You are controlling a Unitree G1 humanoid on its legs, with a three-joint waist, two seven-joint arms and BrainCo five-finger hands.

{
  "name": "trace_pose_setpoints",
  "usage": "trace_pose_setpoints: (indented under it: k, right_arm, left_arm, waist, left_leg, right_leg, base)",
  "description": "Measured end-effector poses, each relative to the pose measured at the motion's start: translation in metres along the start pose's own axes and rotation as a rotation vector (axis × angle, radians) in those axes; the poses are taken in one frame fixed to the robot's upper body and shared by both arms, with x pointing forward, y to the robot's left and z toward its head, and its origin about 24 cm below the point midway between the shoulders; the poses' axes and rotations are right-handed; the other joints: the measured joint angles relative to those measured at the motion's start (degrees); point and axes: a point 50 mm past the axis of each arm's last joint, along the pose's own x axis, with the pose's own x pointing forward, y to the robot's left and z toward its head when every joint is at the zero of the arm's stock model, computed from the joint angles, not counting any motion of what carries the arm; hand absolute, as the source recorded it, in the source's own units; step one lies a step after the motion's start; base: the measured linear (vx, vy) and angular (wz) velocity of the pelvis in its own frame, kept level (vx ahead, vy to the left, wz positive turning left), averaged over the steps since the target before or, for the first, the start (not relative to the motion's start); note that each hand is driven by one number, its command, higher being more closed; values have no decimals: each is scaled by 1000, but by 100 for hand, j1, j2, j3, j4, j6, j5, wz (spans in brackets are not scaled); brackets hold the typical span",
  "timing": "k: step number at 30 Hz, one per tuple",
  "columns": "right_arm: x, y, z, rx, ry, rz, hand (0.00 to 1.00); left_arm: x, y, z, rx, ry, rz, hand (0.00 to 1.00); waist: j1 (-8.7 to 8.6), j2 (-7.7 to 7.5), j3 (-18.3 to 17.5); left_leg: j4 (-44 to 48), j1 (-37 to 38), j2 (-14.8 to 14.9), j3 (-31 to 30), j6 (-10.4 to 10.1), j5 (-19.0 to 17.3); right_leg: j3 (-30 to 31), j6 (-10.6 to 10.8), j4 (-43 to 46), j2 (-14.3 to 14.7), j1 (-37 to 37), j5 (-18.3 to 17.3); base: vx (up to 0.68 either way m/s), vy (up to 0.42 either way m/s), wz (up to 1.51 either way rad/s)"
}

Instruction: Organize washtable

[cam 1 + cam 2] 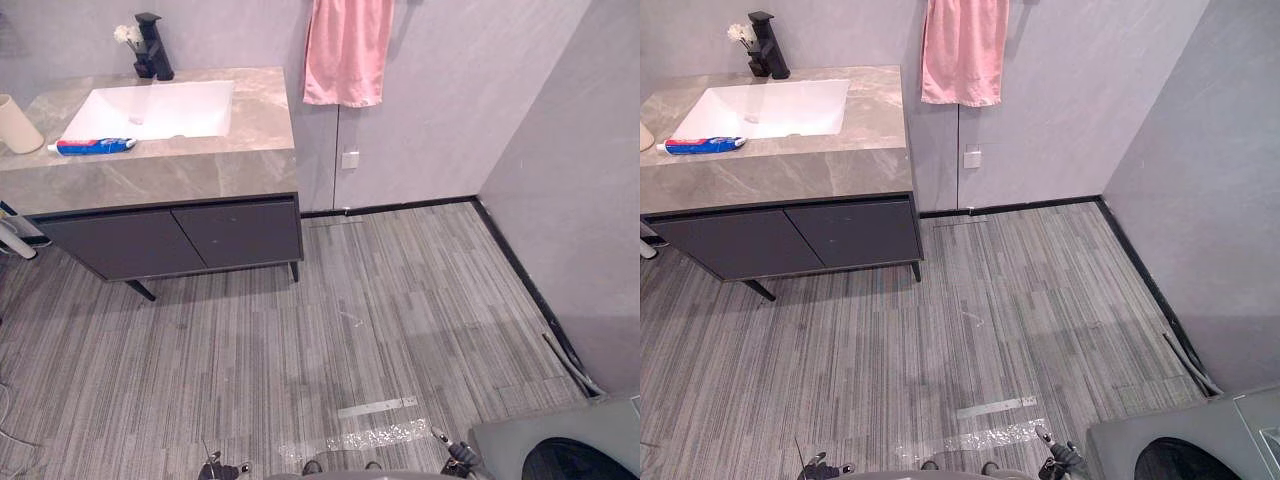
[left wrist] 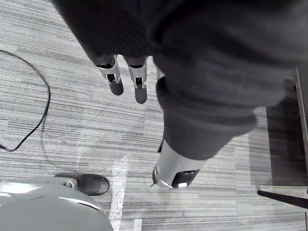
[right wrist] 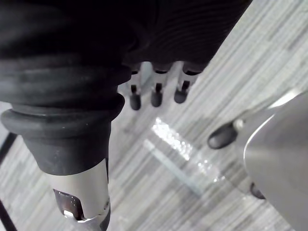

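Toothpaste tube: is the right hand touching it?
Apart. Right wrist view shows the right hand hanging over floor; left eye view shows the toothpaste tube on the counter.

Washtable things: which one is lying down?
The blue toothpaste tube, flat in front of the sink. The cup and the black tap both stand up.
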Motion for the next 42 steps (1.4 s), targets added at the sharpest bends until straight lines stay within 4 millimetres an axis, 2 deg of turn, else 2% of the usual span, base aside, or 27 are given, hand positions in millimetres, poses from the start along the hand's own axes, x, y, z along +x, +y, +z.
trace_pose_setpoints:
  k: [13, 19, 23, 24, 25, 27, 30, 31, 33, 34, 35, 36, 37, 38, 39, 40, 41, 42]
  right_arm:
    - [-1, -6, -6, 25, 21, -30, 0]
    - [0, -12, -2, 115, 14, -64, 0]
    - [0, 2, 7, 176, -27, -43, 0]
    - [-1, 6, 8, 189, -38, -32, 0]
    - [-1, 6, 9, 198, -47, -34, 0]
    - [-2, 4, 6, 217, -38, -40, 0]
    - [-1, 0, 8, 226, -47, -54, 0]
    - [-2, -1, 7, 226, -45, -58, 0]
    - [-2, -6, 3, 226, -39, -85, 0]
    - [-3, -9, 1, 226, -35, -93, 0]
    - [-4, -16, -4, 239, -29, -114, 0]
    - [-5, -21, -7, 255, -23, -128, 0]
    - [-6, -22, -11, 254, -12, -131, 0]
    - [-9, -22, -23, 265, 15, -136, 0]
    - [-8, -27, -14, 255, -17, -142, 0]
    - [-8, -29, -10, 239, -29, -141, 0]
    - [-7, -27, 1, 215, -67, -125, 0]
    - [-5, -17, 11, 201, -90, -94, 0]
  left_arm:
    - [0, -2, -2, 2, 10, -8, 0]
    - [-1, 2, -5, -124, 27, 20, 0]
    - [1, 0, 1, -158, 14, 22, 0]
    - [2, -1, 6, -164, 4, 19, 0]
    - [3, -2, 11, -163, -7, 18, 0]
    - [4, -3, 16, -162, -16, 29, 0]
    - [6, -8, 30, -165, -48, 23, 0]
    - [6, -11, 35, -166, -59, 25, 0]
    - [6, -15, 39, -174, -66, 16, 0]
    - [6, -17, 39, -172, -68, 13, 0]
    - [6, -17, 37, -203, -61, 18, 0]
    - [5, -15, 30, -229, -41, 30, 0]
    - [5, -10, 27, -248, -36, 48, 0]
    - [4, 2, 23, -292, -32, 85, 0]
    - [2, -1, 16, -357, -15, 92, 0]
    - [1, -1, 10, -376, -1, 95, 0]
    - [-1, -8, 4, -387, 18, 80, 0]
    - [-2, -12, 5, -403, 17, 66, 0]
  waist:
    - [-12, 48, 81]
    - [0, 30, 185]
    - [22, -21, 506]
    - [57, -16, 624]
    - [69, -22, 704]
    - [86, 11, 761]
    - [120, 51, 786]
    - [116, 49, 786]
    - [108, 17, 786]
    - [105, 3, 783]
    - [-2, 61, 773]
    - [-67, 157, 732]
    - [-101, 116, 717]
    - [-130, -30, 637]
    - [-70, 303, 636]
    - [-14, 360, 618]
    - [120, 437, 629]
    - [148, 466, 654]
  left_leg:
    - [-141, 57, -3, -54, -11, 95]
    - [-144, -99, -17, 22, 0, 101]
    - [-148, -189, -20, 267, 58, -14]
    - [-143, -179, 18, 393, 145, -81]
    - [-124, -81, 24, 419, 154, -86]
    - [-90, -47, 61, 446, 99, -146]
    - [121, -72, 376, 448, -190, -432]
    - [183, -57, 521, 449, -367, -569]
    - [189, 148, 630, 449, -643, -755]
    - [193, 232, 642, 449, -718, -807]
    - [301, 421, 804, 458, -893, -1057]
    - [580, 478, 1030, 497, -1044, -1237]
    - [1053, 341, 1139, 558, -1057, -1338]
    - [2333, -25, 1385, 790, -1004, -1521]
    - [3688, -336, 2008, 1012, -567, -1418]
    - [4248, -477, 2175, 1046, -186, -1134]
    - [5160, -790, 2378, 938, -26, -373]
    - [5803, -1119, 2425, 727, -257, -523]
  right_leg:
    - [-124, -2, 8, 7, 11, -4]
    - [-77, 5, 133, -7, -224, -48]
    - [66, 116, 1377, -43, -950, -410]
    - [15, 178, 2206, -44, -1393, -453]
    - [-62, 175, 2836, -83, -1761, -533]
    - [-415, 146, 3199, -308, -2150, -664]
    - [-944, 213, 2735, -555, -2640, -597]
    - [-1114, 258, 2328, -613, -2816, -452]
    - [-1385, 184, 1774, -770, -3034, -144]
    - [-1418, 164, 1813, -843, -3103, -113]
    - [-1445, 131, 2270, -918, -3206, -134]
    - [-1546, 117, 2448, -832, -3139, -135]
    - [-1615, 61, 2429, -790, -3043, -70]
    - [-1641, -240, 2202, -665, -2794, 324]
    - [-1718, -426, 2389, -240, -2544, 103]
    - [-1671, -495, 2449, -114, -2460, -51]
    - [-1463, -656, 2409, 109, -2243, -264]
    - [-1260, -692, 2157, 299, -1903, -328]
  base:
    - [-6, -12, 2]
    - [0, 0, -4]
    - [-29, 8, -34]
    - [-6, 4, -39]
    - [24, 11, -35]
    - [138, 55, -15]
    - [235, 43, -13]
    - [387, -35, -6]
    - [357, -76, 1]
    - [506, -201, 32]
    - [533, -244, 47]
    - [563, -287, 55]
    - [625, -410, 43]
    - [767, -484, -4]
    - [764, -481, -39]
    - [649, -350, -112]
    - [670, -346, -124]
    - [679, -337, -113]
